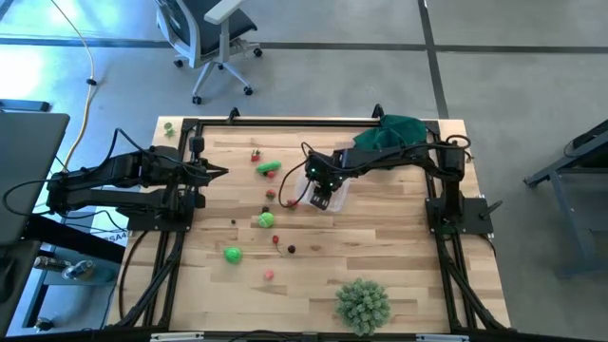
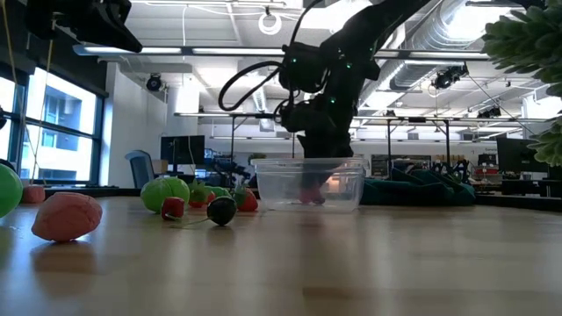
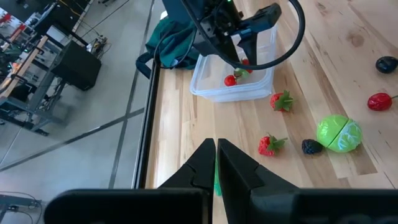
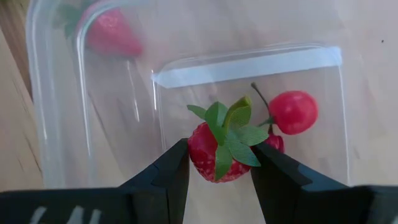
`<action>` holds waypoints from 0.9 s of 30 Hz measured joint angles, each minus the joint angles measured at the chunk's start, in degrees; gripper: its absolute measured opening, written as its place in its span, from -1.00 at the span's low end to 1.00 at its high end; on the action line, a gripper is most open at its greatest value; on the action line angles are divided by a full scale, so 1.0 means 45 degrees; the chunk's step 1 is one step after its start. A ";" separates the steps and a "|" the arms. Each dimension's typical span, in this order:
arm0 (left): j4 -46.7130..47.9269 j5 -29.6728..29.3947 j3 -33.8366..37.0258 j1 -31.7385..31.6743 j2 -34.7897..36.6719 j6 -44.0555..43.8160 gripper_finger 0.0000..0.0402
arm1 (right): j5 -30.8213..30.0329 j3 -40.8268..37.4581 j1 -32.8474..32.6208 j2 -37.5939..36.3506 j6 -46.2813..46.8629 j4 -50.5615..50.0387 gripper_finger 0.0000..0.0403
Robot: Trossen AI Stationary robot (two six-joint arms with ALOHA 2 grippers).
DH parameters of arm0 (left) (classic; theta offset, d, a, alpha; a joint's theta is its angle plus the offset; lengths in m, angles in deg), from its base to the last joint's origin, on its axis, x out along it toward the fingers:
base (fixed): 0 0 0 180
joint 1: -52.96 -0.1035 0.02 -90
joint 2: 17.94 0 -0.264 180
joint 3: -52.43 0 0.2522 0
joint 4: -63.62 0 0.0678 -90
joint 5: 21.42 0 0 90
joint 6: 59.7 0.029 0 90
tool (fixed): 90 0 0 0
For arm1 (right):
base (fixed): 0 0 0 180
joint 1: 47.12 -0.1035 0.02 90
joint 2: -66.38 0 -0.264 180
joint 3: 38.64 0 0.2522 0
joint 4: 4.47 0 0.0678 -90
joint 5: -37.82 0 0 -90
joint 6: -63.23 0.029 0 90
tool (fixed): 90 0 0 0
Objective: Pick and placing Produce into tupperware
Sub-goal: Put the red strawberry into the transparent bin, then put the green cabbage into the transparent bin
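Note:
The tupperware point(image 1: 337, 193), a clear container, stands right of the table's middle. My right gripper point(image 4: 219, 155) reaches down into it and is shut on a red toy strawberry point(image 4: 208, 163). A red cherry point(image 4: 293, 112) lies on the container floor beside it. More produce lies loose on the table to the left: green pieces point(image 1: 265, 219), strawberries point(image 3: 267, 144) and dark berries point(image 3: 311, 147). My left gripper point(image 3: 216, 146) hovers shut at the table's left side, touching nothing. My right gripper pinches the strawberry's two red sides point(image 4: 198, 155) between its two fingers. The fingers come from above, pointing steeply down. The strawberry sits with its green leaf cap point(image 4: 231, 134) up, inside the tupperware's walls; whether it touches the floor I cannot tell.
A pale-green spiky ball point(image 1: 362, 304) sits near the front edge. A dark green cloth point(image 1: 394, 133) lies at the far right corner, behind the tupperware. Bare wood lies right of the container and along the front.

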State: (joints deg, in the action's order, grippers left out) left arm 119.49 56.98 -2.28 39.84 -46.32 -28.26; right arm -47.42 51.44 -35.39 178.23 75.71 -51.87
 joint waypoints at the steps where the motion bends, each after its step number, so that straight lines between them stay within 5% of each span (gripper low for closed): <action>1: -0.0005 -0.0002 0.0000 0.0001 0.0000 0.0000 -0.95 | 0.0004 0.0000 0.0000 0.0000 -0.0077 0.0006 -0.32; 27: -0.0003 -0.0002 0.0000 0.0003 0.0000 0.0000 -0.95 | -0.0006 0.0000 -0.0005 0.0000 0.0013 0.0001 -0.07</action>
State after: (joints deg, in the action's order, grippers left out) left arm 119.48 56.97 -2.28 39.85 -46.32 -28.26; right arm -47.45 51.44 -35.41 178.23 75.77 -51.86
